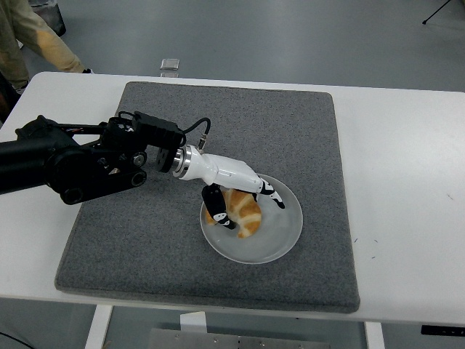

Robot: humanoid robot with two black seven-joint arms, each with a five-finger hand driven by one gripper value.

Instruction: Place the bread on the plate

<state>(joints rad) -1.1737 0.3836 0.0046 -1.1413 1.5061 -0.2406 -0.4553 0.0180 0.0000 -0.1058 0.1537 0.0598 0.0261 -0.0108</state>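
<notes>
On the grey mat (145, 240), opening the left hand (236, 200) to leave the bread (242, 211) lying on the plate (272, 240).

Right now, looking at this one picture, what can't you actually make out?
- Head view: the near-left part of the croissant, covered by the left robot hand.
- The plate under the bread and hand.
- The person at top left, cut off by the picture's edge.
- The small object at the table's far edge: too small to identify.
- Right arm: out of view.
</notes>
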